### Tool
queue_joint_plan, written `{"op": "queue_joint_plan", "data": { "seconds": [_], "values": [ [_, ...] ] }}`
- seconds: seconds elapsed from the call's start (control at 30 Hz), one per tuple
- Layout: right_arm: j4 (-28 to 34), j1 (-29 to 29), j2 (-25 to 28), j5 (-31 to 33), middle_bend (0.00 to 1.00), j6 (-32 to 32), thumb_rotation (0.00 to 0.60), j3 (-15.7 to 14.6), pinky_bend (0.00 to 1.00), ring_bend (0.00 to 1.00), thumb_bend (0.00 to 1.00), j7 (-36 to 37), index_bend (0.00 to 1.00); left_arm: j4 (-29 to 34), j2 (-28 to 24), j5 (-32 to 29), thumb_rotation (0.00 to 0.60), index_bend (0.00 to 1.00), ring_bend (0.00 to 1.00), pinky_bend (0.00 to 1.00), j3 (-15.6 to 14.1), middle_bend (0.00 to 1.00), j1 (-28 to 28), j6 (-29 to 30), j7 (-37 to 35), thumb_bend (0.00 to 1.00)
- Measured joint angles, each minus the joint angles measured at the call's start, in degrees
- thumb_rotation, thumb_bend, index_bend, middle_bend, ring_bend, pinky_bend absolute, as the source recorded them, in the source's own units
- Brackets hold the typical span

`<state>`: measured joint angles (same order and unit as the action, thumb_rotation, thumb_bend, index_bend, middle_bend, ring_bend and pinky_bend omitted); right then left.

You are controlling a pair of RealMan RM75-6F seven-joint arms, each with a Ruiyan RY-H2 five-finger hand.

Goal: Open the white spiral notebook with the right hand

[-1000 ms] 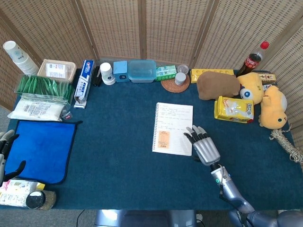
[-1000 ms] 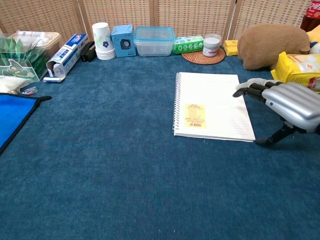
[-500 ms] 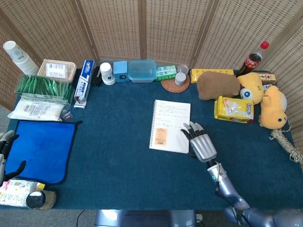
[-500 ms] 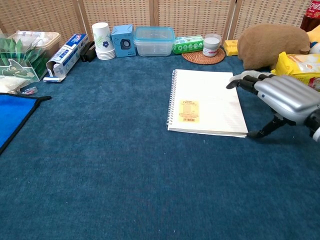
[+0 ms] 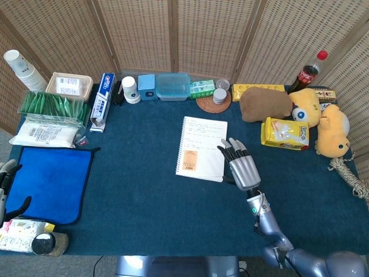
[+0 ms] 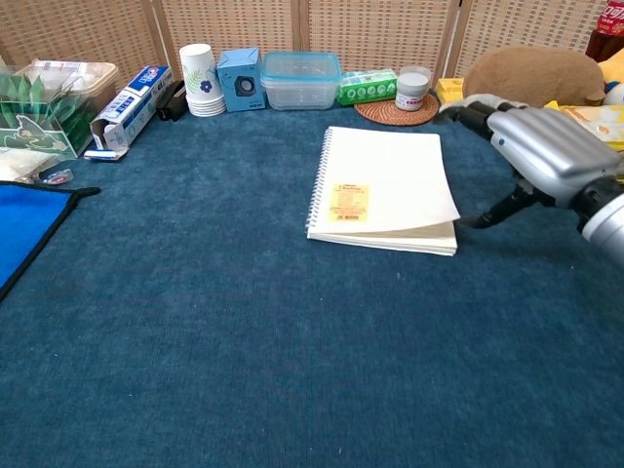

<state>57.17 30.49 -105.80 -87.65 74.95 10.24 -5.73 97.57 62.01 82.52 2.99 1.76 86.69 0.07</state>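
The white spiral notebook [image 5: 199, 147] lies closed on the blue tablecloth, spiral at its left, an orange label on its cover. In the chest view the notebook [image 6: 385, 185] shows its right edge raised a little, the page stack visible there. My right hand [image 5: 242, 167] is at that right edge with fingers spread over it. Seen from the chest, the right hand [image 6: 541, 151] has its thumb touching the notebook's lower right edge, and it grips nothing. My left hand [image 5: 8, 184] hovers above the table's far left edge, fingers apart and holding nothing.
A blue cloth [image 5: 49, 182] lies at the left. Along the back stand paper cups [image 6: 203, 80], a toothpaste box [image 6: 125, 107], a clear container [image 6: 300, 80] and a coaster with a jar [image 6: 402, 102]. Plush toys [image 5: 265, 104], a yellow packet [image 5: 284, 133] and a cola bottle [image 5: 307, 72] crowd the right.
The right hand has moved left and farther back, sliding the notebook left and away with it. The notebook's right edge now sits slightly raised. The left hand has not moved.
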Motion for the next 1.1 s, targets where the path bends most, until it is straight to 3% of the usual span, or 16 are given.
{"op": "queue_joint_plan", "data": {
  "seconds": [0.5,1.1],
  "values": [
    [-1.1,4.2,-5.0,2.3,0.16,3.5,0.6,5.9,0.14,0.11,0.06,0.9,0.12,-1.0,0.6,0.3,0.6,0.24,0.05,0.0,-0.3,0.09,-1.2,1.5,-2.1,0.29],
    [2.1,12.6,-5.9,5.2,0.16,-3.3,0.6,10.0,0.14,0.11,0.06,-1.9,0.1,-2.6,0.9,0.7,0.6,0.24,0.05,0.0,-0.6,0.09,-2.6,2.9,-4.1,0.29]
  ]
}}
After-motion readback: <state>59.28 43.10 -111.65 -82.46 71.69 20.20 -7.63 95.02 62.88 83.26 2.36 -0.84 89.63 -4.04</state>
